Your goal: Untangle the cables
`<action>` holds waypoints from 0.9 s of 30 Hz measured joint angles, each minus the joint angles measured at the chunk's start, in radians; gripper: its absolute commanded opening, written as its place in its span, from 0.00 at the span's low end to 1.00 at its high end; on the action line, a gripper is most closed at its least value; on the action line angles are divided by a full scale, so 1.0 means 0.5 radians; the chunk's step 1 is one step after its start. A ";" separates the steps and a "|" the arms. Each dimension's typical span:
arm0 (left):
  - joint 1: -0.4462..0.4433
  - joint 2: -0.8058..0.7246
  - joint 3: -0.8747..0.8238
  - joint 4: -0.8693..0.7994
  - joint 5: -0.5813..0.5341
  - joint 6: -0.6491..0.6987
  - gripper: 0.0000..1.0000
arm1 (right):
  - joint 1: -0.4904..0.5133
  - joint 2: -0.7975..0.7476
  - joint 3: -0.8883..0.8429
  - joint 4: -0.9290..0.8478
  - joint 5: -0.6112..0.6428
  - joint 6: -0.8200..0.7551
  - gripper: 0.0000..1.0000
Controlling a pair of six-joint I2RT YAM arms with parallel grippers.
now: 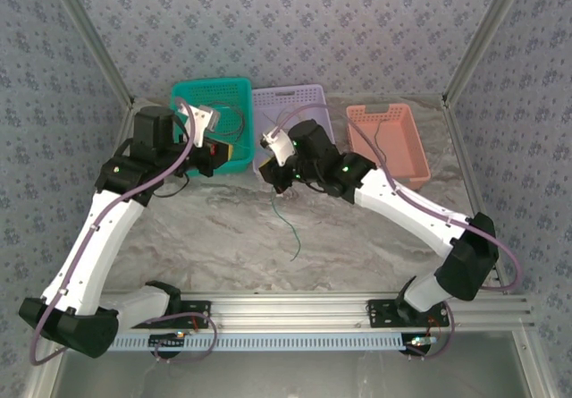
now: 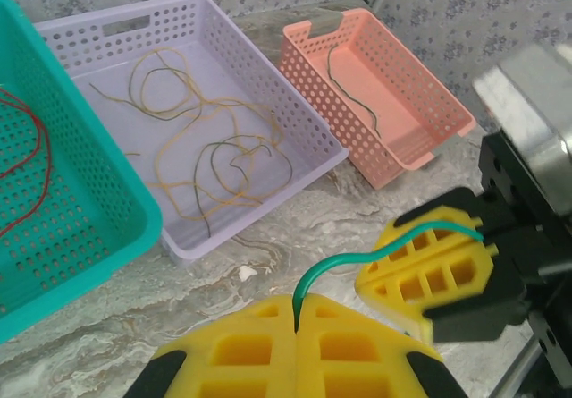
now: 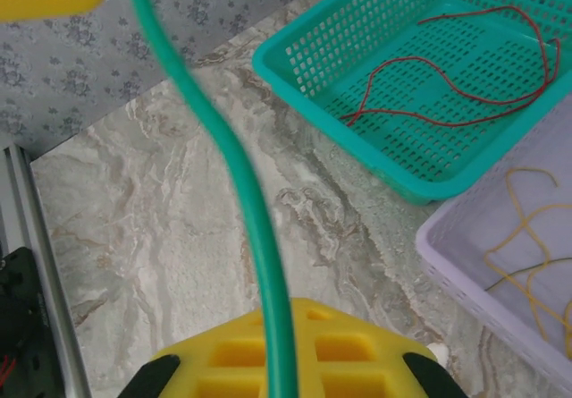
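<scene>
The left pincer [image 2: 295, 313] was closed tight on the green cable [image 3: 241, 183], which rose from its tips and ran across to the right pincer [image 3: 279, 344], closed on it too.

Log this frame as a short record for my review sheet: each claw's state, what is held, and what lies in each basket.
left claw: shut on the green cable
right claw: shut on the same green cable
green cable: spans from one claw to the other; a loose end trails onto the table
teal basket: red cable
purple basket: tangle of yellow cables with darker strands
pink basket: one dark strand
</scene>
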 measured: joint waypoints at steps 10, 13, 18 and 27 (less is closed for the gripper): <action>-0.397 -0.002 -0.122 -0.012 0.046 0.391 0.00 | -0.250 -0.248 0.000 -0.468 -0.080 -0.362 0.00; -0.454 -0.008 -0.151 -0.012 0.034 0.523 0.00 | -0.279 -0.275 0.000 -0.620 -0.138 -0.472 0.00; -0.464 -0.067 -0.201 -0.011 -0.076 0.562 0.51 | -0.369 -0.300 -0.011 -0.747 -0.217 -0.524 0.00; -0.468 -0.462 -0.286 0.236 -0.436 -0.021 0.88 | -0.999 -0.500 -0.010 -0.775 -0.291 -0.314 0.00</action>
